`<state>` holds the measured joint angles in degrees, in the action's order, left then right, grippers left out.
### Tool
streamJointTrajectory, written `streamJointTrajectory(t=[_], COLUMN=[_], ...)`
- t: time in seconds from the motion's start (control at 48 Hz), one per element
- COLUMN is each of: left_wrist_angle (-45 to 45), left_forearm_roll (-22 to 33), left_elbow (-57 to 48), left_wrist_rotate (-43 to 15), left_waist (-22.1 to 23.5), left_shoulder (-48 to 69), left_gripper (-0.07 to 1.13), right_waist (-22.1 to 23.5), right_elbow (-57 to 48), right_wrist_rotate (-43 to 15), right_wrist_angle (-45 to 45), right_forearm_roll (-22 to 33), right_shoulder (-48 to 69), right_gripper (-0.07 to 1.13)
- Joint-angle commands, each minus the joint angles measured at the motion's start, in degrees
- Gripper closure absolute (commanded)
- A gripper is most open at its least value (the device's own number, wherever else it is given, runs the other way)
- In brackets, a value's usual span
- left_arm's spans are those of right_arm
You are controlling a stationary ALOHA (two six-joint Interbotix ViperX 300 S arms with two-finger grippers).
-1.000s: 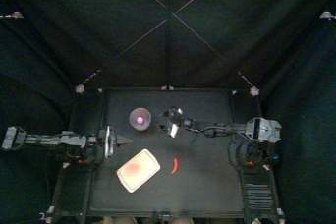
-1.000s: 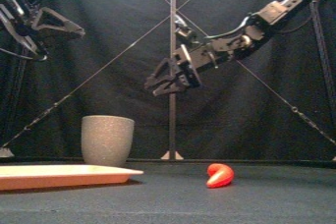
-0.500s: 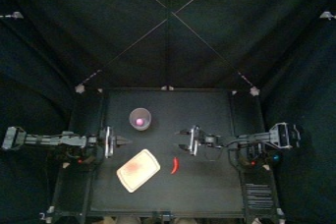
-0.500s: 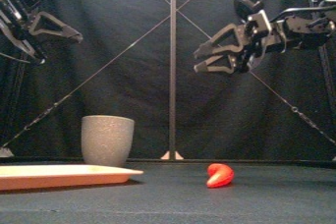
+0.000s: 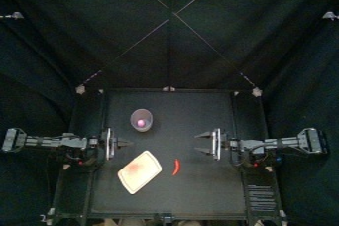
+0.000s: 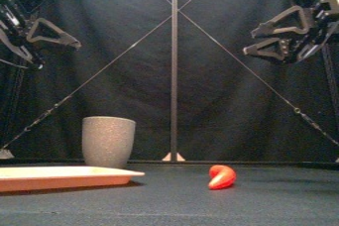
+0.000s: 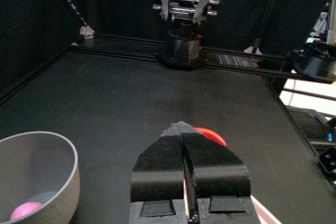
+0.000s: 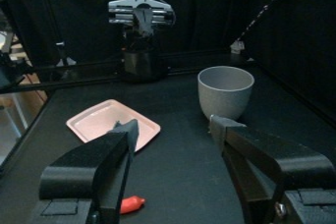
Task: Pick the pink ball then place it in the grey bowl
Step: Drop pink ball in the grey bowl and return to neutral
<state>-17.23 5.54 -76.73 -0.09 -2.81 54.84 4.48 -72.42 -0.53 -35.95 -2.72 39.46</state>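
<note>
The pink ball (image 5: pixel 142 122) lies inside the tall grey speckled cup (image 6: pixel 109 141) at the table's back left; the left wrist view shows the ball (image 7: pixel 27 211) at the bottom of the cup (image 7: pixel 53 164). My right gripper (image 5: pixel 205 143) hangs open and empty high over the table's right side, well away from the cup (image 8: pixel 225 90); its jaws (image 8: pixel 172 128) stand wide apart. My left gripper (image 5: pixel 110 143) rests shut at the left, raised above the table, with nothing in its jaws (image 7: pixel 184 132).
A flat pink tray (image 5: pixel 139 173) lies at the front left, also seen in the front view (image 6: pixel 66 176). A red toy pepper (image 5: pixel 177 166) lies just right of the tray, near the middle (image 6: pixel 223 177).
My right arm has drawn back from above the cup toward the table's right side, gripper open. The left arm has stayed where it was.
</note>
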Motion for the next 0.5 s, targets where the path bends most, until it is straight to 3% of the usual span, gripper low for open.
streamJointTrajectory(t=[0.021,0.5], left_wrist_angle=[-0.44,-0.44], left_forearm_roll=[0.00,0.00], left_elbow=[0.70,-0.26], left_wrist_rotate=[0.00,0.09], left_waist=[-0.18,-0.26], left_shoulder=[-0.26,-0.18], left_gripper=[1.04,1.04], right_waist=[1.05,2.37], right_elbow=[-2.11,-2.37], right_wrist_rotate=[-0.09,-0.18], right_wrist_angle=[0.44,6.59], right_forearm_roll=[-0.18,-1.93], right_shoulder=[3.96,6.24], right_gripper=[0.12,0.12])
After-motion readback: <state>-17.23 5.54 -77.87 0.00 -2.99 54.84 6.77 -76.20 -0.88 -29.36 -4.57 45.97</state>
